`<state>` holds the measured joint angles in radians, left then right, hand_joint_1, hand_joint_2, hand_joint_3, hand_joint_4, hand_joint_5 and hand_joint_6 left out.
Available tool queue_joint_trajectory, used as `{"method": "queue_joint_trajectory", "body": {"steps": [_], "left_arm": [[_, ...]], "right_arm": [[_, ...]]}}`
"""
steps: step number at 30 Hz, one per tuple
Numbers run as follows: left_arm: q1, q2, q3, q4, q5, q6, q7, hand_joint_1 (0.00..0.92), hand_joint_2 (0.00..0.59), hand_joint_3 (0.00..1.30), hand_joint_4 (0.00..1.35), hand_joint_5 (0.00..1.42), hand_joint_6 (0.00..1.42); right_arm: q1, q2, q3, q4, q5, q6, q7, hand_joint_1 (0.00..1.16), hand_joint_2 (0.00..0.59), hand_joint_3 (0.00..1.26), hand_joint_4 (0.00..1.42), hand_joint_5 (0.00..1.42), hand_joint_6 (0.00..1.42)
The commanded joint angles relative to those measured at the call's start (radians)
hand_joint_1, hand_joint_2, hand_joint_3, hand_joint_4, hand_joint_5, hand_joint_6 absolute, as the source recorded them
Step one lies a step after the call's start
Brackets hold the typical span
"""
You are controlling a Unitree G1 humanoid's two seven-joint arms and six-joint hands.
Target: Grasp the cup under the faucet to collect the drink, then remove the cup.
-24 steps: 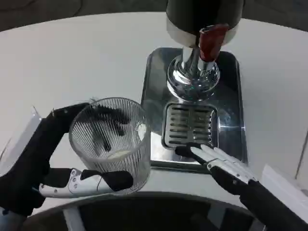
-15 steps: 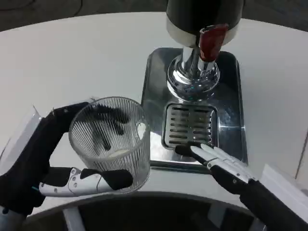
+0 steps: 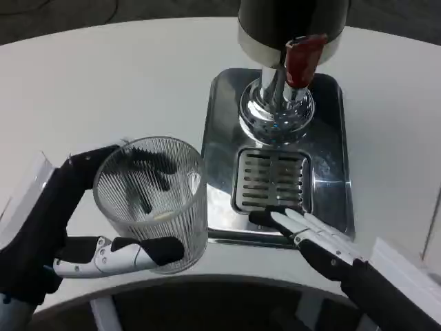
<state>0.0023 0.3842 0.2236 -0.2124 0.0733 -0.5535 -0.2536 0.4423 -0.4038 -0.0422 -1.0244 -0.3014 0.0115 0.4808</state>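
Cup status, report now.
Left hand grips ribbed glass cup, left of the drip tray, clear of faucet. Right hand rests at tray's front edge, holding nothing.

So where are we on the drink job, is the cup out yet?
Done: the ribbed glass cup is gripped by the left hand and is off the drip tray, left of the faucet. Whether it holds drink is unclear. The right hand rests at the tray's front edge. Left: set the cup down.
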Motion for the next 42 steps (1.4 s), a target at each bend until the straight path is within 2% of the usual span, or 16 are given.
{"method": "queue_joint_trajectory", "body": {"steps": [1,8,19,25,42], "left_arm": [[-0.006,0.007,0.027,0.025,0.004,-0.044,0.032,0.726,0.0,0.74,0.82,0.98,1.06],[-0.037,0.031,0.056,0.103,0.051,-0.099,0.063,0.71,0.0,0.74,0.82,0.99,1.06],[-0.146,0.052,0.046,0.24,0.11,-0.135,0.12,0.686,0.0,0.74,0.82,1.0,1.06],[-0.207,0.045,0.015,0.304,0.151,-0.134,0.155,0.682,0.0,0.74,0.82,1.0,1.06],[-0.43,0.023,-0.124,0.614,0.282,-0.156,0.314,0.651,0.0,0.74,0.82,1.02,1.06]], "right_arm": [[0.006,0.002,0.01,-0.009,-0.008,0.007,-0.007,0.63,0.51,0.09,0.03,0.0,0.0],[0.009,0.005,0.024,-0.006,-0.014,0.009,-0.009,0.63,0.51,0.09,0.04,0.0,0.0],[0.011,0.008,0.019,-0.01,-0.015,0.018,-0.014,0.63,0.51,0.09,0.04,0.0,0.0],[0.014,0.009,0.013,-0.009,-0.01,0.018,-0.016,0.63,0.51,0.1,0.04,0.0,0.0],[0.041,0.016,-0.011,-0.019,0.001,0.014,-0.025,0.63,0.51,0.1,0.04,0.0,0.0]]}}
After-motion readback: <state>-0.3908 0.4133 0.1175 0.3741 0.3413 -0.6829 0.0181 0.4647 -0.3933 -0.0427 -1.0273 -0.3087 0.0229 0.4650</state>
